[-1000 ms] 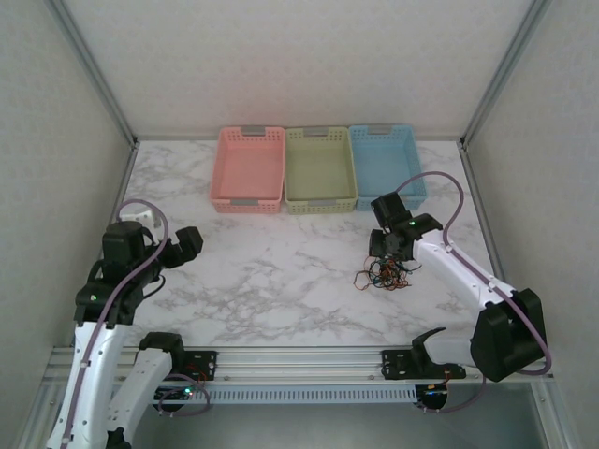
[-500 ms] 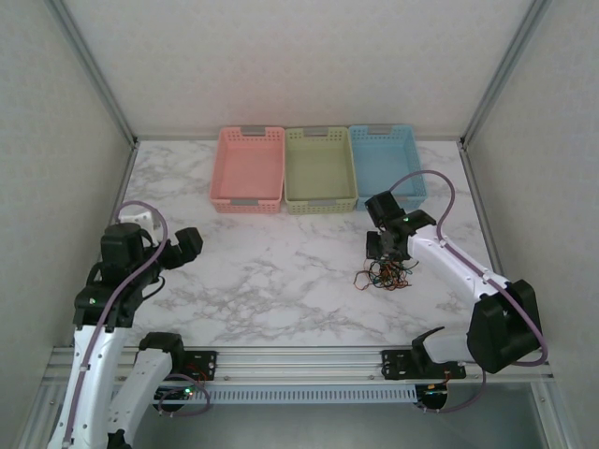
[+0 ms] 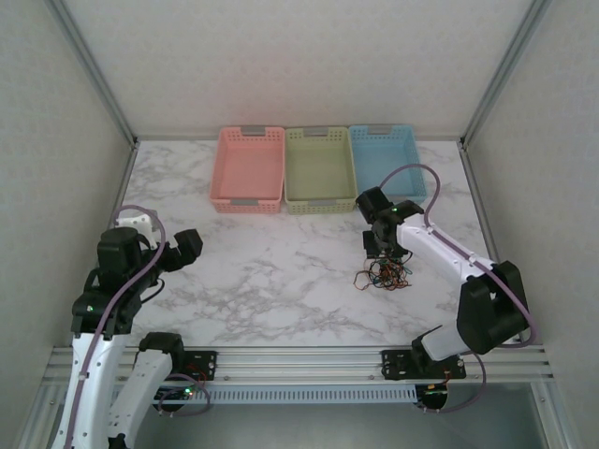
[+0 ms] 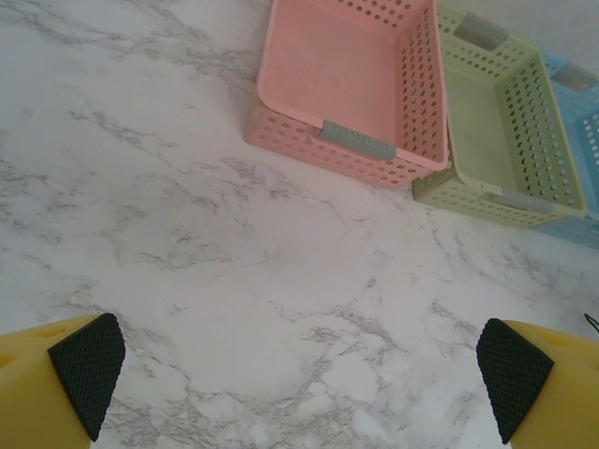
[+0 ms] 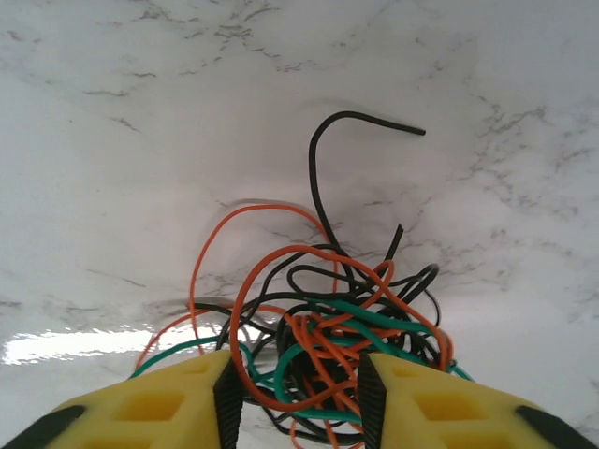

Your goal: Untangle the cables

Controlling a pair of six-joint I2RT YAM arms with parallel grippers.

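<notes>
Here, a small tangled clump of thin orange, black and green wires is seen on the white marble-patterned table, right of centre in the overhead frame. At the bottom edge of the right wrist view, the clump is straddled by the right pincer, its yellow fingers set narrowly apart with strands between them. The left pincer is spread wide over bare table. A pink perforated basket, a green one and a blue one are lined up above.
</notes>
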